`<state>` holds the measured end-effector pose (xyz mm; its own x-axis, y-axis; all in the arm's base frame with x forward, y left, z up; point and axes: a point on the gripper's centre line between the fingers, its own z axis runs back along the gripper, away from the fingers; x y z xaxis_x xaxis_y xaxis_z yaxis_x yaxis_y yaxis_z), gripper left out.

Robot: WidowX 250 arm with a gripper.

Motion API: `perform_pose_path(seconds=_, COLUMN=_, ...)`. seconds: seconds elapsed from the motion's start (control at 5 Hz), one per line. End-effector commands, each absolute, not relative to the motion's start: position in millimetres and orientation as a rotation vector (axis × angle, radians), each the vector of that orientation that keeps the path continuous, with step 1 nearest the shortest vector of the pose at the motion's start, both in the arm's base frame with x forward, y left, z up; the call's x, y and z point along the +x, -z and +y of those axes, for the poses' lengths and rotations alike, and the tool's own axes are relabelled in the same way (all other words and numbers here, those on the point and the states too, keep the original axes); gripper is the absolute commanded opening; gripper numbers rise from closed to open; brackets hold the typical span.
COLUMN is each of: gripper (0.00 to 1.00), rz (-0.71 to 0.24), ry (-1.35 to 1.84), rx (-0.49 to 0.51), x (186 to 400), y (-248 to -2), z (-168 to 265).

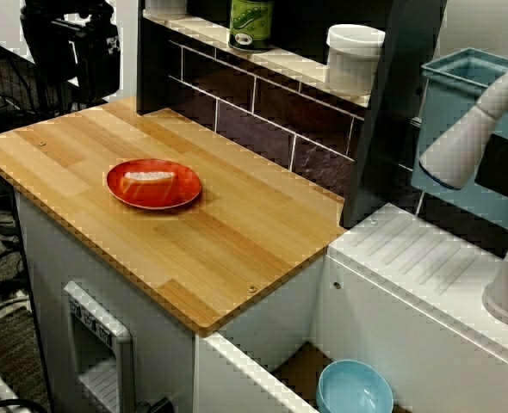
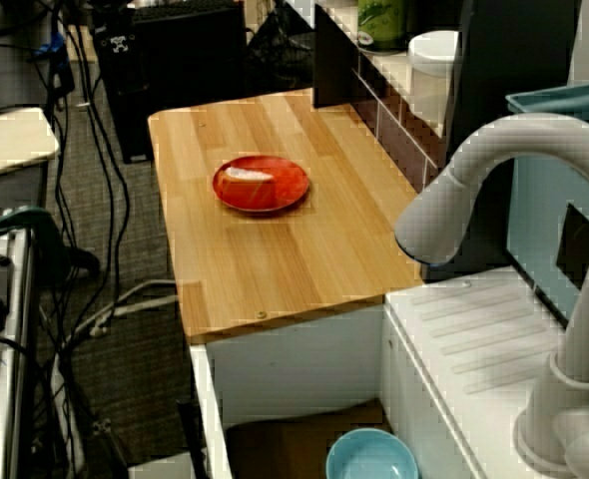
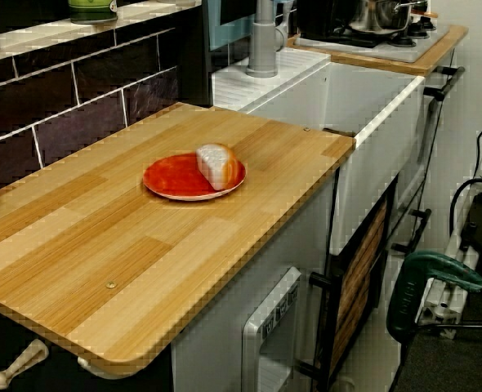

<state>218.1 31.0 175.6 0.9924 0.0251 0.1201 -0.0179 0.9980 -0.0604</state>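
A red plate [image 1: 164, 198] lies near the middle of the wooden counter [image 1: 237, 241]. On it rests a small piece of food [image 1: 148, 177], white with an orange-brown side. In the view over the faucet the plate [image 2: 280, 190] sits toward the counter's far half, with the food [image 2: 247, 176] on its left part. The low view along the counter shows the food [image 3: 217, 166] standing on the right side of the plate [image 3: 171, 175]. The black gripper appears at the upper left in two views, and nothing touches the plate.
A dark tiled back wall carries a shelf with a green can [image 1: 251, 21] and a white jar [image 1: 354, 56]. Right of the counter stand a white sink with a grey faucet [image 2: 484, 170] and a teal bin [image 1: 469, 77]. A light blue bowl [image 1: 354, 389] lies in the basin. A stove with a pot [image 3: 380, 16] is beyond.
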Motion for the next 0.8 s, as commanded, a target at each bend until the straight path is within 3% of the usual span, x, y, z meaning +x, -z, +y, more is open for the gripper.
perform_pose_path(seconds=0.0, gripper=1.0, rz=-0.167, ry=0.082, rx=-0.02, x=225.2, y=-153.0, z=50.7)
perform_pose_path(seconds=0.6, gripper=1.0, rz=-0.236, ry=0.495, rx=0.065, x=248.0, y=-100.7, z=58.9)
